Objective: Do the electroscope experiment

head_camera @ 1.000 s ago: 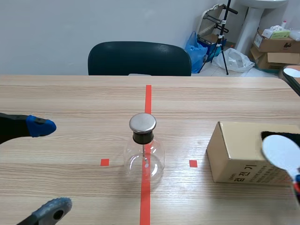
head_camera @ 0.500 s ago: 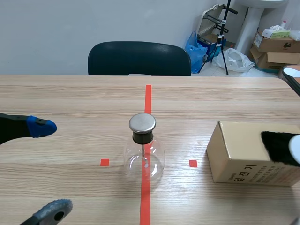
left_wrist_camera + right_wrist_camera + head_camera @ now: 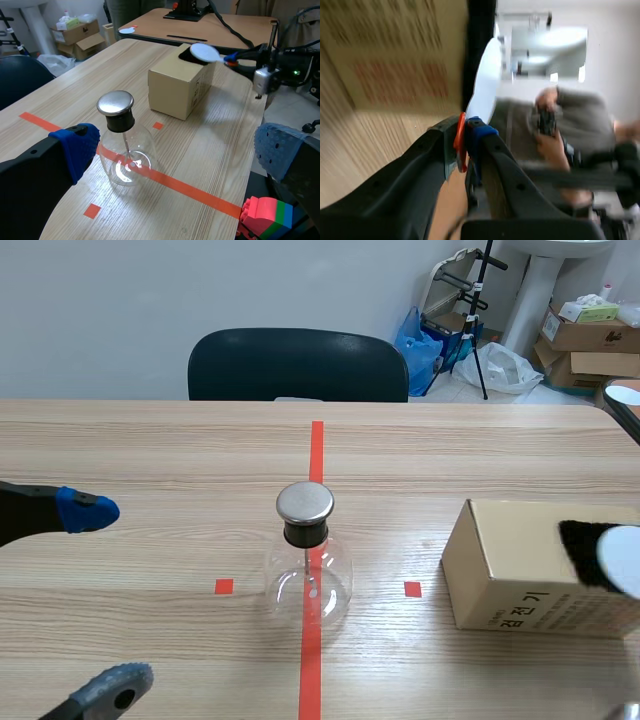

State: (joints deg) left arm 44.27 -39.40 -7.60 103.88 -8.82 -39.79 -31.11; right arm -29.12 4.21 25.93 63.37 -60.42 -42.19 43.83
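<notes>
Standing on the red tape line (image 3: pixel 316 445) at mid-table, the glass flask (image 3: pixel 308 578) sits ahead of the left gripper (image 3: pixel 177 147), fingers wide apart, empty. The right gripper (image 3: pixel 466 142) pinches a white paddle (image 3: pixel 484 82) by its stem, above the cardboard box (image 3: pixel 505 565).

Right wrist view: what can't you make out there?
White round paddle: smeared by blur and seen nearly edge-on, so its face is hidden.
Brown cardboard box: its print is unreadable through the same blur.
Person beyond the paddle: blurred; what the hands hold is unclear.

Korean print on cardboard box (image 3: pixel 515 558), unreadable
</notes>
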